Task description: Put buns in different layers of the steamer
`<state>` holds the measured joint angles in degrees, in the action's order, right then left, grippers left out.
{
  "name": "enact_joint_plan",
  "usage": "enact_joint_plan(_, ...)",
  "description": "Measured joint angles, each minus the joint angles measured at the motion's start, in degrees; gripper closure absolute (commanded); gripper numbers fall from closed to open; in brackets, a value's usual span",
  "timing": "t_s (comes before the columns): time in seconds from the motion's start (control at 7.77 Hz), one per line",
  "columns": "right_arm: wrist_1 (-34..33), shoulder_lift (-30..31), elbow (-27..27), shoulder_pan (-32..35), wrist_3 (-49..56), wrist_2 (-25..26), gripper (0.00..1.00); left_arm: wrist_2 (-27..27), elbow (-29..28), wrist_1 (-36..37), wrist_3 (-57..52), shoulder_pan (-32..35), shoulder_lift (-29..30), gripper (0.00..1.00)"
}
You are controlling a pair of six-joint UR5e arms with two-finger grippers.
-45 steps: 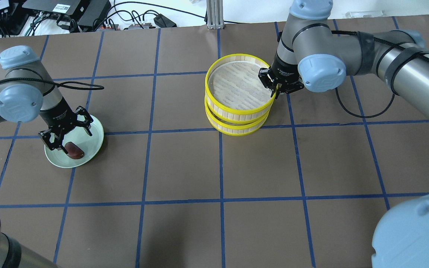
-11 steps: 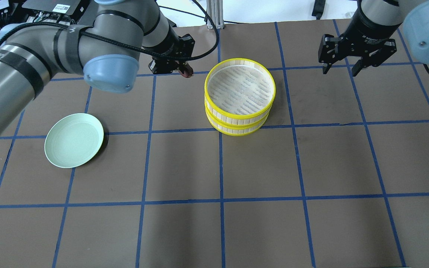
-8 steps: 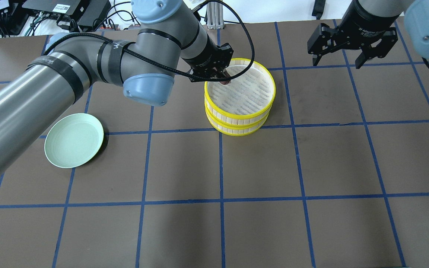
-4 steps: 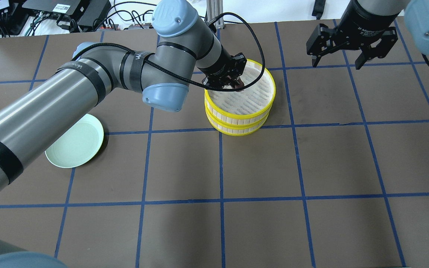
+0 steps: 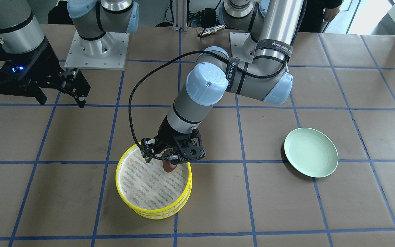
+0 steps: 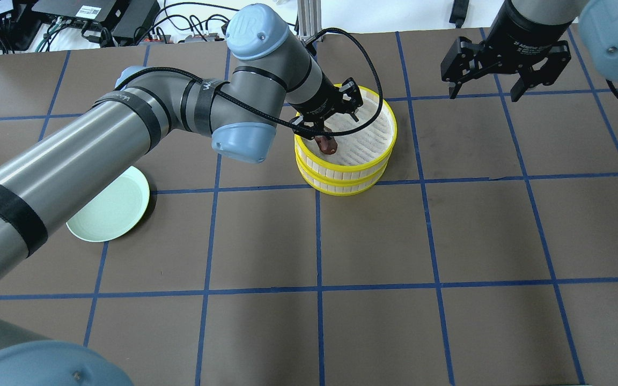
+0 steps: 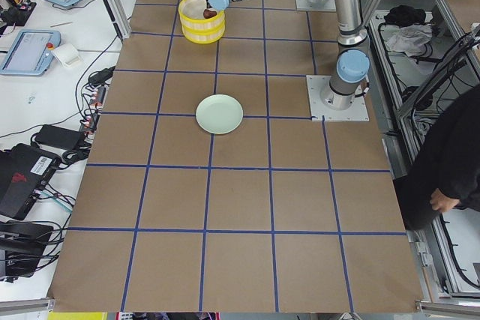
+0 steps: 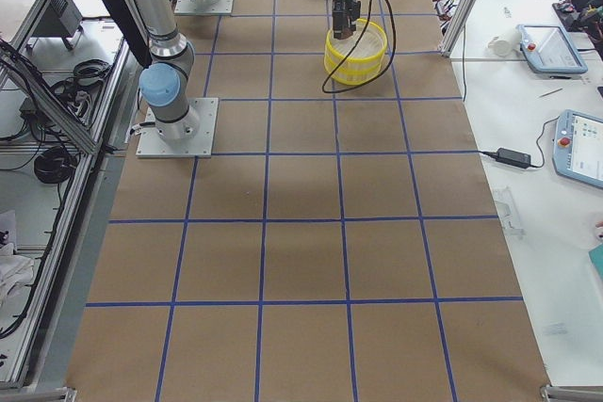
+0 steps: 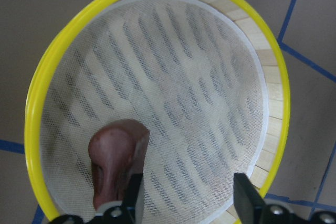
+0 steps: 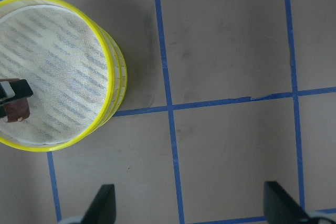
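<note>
Two yellow-rimmed steamer layers stand stacked, the top layer (image 6: 389, 145) on the lower layer (image 6: 341, 187). The dark reddish-brown bun (image 6: 326, 145) stands on end on the top layer's white mesh near its left rim, and shows in the left wrist view (image 9: 113, 156). My left gripper (image 6: 326, 126) hangs just above it, open, and the bun leans against the outside of one finger (image 9: 135, 195). My right gripper (image 6: 483, 95) is open and empty, high at the far right. The cream-white bun is not visible.
The pale green plate (image 6: 110, 209) lies empty at the left, partly under my left arm. The brown paper table with its blue tape grid spreads around the steamer (image 5: 122, 192). Cables and boxes (image 6: 89, 16) sit beyond the far edge.
My left gripper carried the brown bun from the left of the steamer over the top layer, lowered and opened. The bun now rests on the mesh. The right gripper rose and opened.
</note>
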<state>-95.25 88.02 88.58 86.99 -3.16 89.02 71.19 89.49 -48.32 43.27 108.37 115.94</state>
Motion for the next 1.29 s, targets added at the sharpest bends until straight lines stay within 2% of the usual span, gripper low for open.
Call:
enact_joint_plan(0.51, -0.36, -0.03, 0.30, -0.06, 0.60, 0.12, 0.00, 0.29, -0.50, -1.34, -1.29, -0.22, -1.83, 0.00)
enact_joint_plan(0.77, -0.61, -0.12, 0.29, -0.06, 0.61, -0.23, 0.00, 2.94, -1.26, -7.03, -5.25, -1.14, -4.41, 0.00)
enact_joint_plan(1.03, -1.63, -0.32, 0.30, -0.06, 0.67, -0.53, 0.00, 8.34, -1.54, -16.26, -15.03, -4.55, -9.14, 0.00)
enact_joint_plan(1.29, -2.53, -0.37, 0.30, -0.06, 0.75, -0.59, 0.00, 9.97, -1.42, -21.69, -28.48, -9.30, -13.45, 0.00)
